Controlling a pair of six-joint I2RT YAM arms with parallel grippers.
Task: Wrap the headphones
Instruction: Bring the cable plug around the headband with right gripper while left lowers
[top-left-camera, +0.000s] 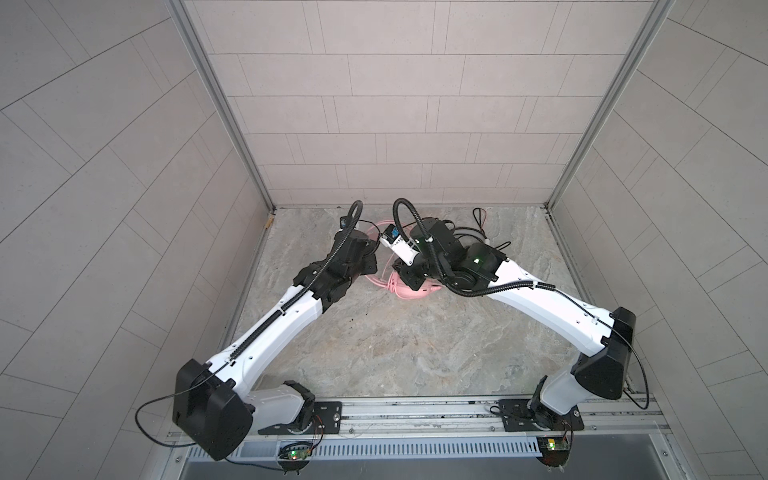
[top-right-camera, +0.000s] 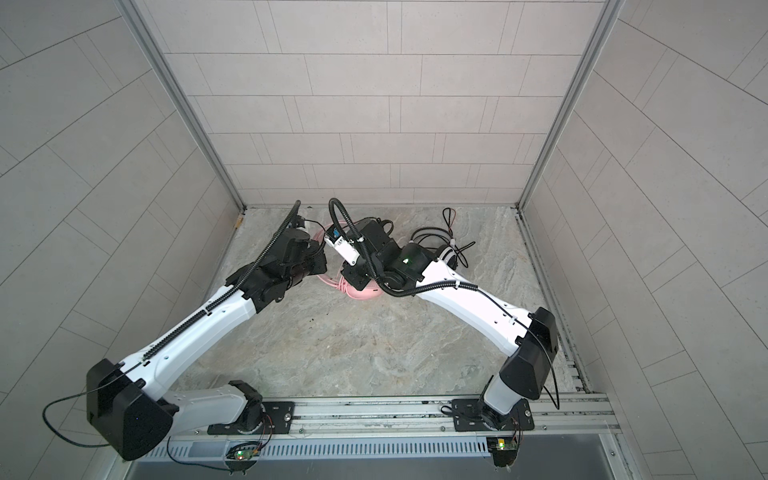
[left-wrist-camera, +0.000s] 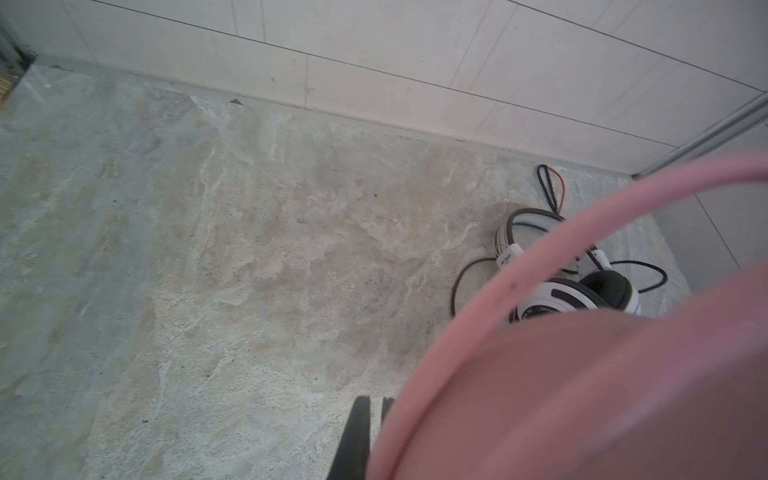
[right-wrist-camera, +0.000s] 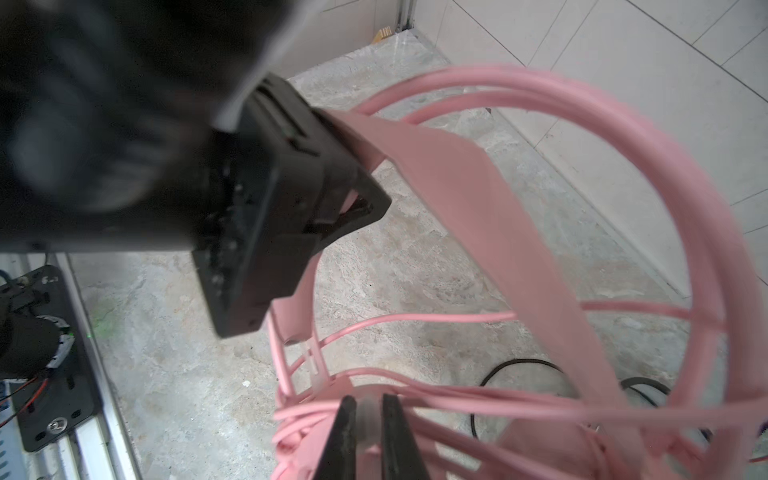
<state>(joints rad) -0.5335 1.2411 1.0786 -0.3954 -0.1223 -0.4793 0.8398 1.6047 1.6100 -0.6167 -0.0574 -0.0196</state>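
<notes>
Pink headset (top-left-camera: 409, 291) mostly hidden under R arm (top-left-camera: 523, 291); white/blk headset (left-wrist-camera: 561, 297) partly behind blurred pink band (left-wrist-camera: 602, 214).

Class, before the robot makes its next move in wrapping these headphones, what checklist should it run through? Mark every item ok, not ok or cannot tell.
1. Left hand is clamped on the pink headset at its headband: ok.
2. Right hand is closed on something pale among the loops; which part it holds: cannot tell.
3. Pink cable is gathered in loops by the headband: ok, several loops, though slack.
4. End of the pink cable is located: cannot tell, not visible.
5. White-and-black headset is wrapped: not ok, its black cable lies loose on the table.
</notes>
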